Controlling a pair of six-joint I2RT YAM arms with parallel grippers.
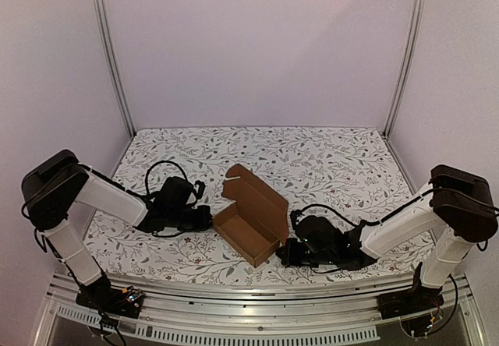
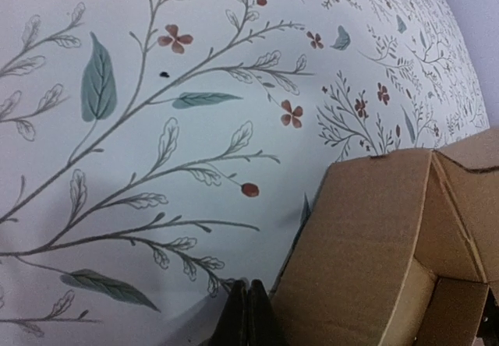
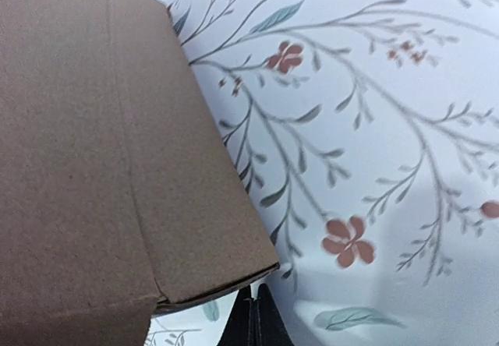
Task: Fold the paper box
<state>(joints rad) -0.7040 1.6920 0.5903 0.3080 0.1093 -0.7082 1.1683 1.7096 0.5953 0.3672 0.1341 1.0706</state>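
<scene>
Cardboard sits mid-table: your paper box [image 1: 251, 220] rests on the floral table cover [image 1: 335, 159], its tray formed and its lid standing open toward the back. Your left gripper [image 1: 206, 218] lies low just beside the box's left wall, fingers [image 2: 236, 323] pressed together and holding nothing. Your right gripper [image 1: 283, 252] lies at the box's near right corner, fingers [image 3: 267, 326] likewise pressed together and empty. Whether either tip touches the cardboard cannot be told from these views.
</scene>
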